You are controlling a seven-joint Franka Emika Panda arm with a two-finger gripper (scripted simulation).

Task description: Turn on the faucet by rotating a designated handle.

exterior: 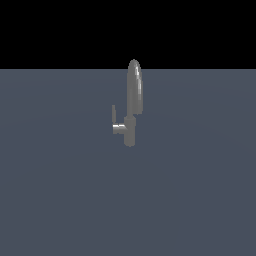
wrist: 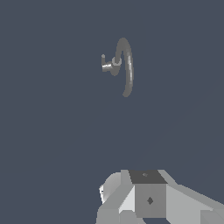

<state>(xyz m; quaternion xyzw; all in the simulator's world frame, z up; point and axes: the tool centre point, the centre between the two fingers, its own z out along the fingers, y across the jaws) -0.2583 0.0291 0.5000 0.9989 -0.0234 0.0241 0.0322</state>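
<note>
Flat grey bench (exterior: pixel 60 200), bare around the tap.

Faucet (exterior: pixel 131 107) upright near centre of the exterior view, just past 12 o'clock of frame centre. Tall narrow gooseneck spout (exterior: pixel 134 85) above a short cylindrical body (exterior: pixel 130 132). Side handle (exterior: pixel 116 125): short horizontal stub off the body at 9 o'clock, thin lever rising from its end.

Wrist view: faucet (wrist: pixel 122 65) seen well apart from the arm, at about 12 o'clock of the wrist housing (wrist: pixel 148 197). Handle (wrist: pixel 106 64) at 9 o'clock of the spout arc there.

Claw: visible only at the bottom of the wrist view; fingers apart or together, cannot tell. Arm absent from the exterior view.

Risks, as judged:
- Long approach remaining; small aiming error likely to land on spout instead of handle.
- Thin lever, small target: closing off-centre likely to slip off.
- Contact with spout arc during approach from above likely to block the descent.
- Push along the wrong tangent: handle jammed, no rotation.
- Rotation too short: tap left off.
</note>
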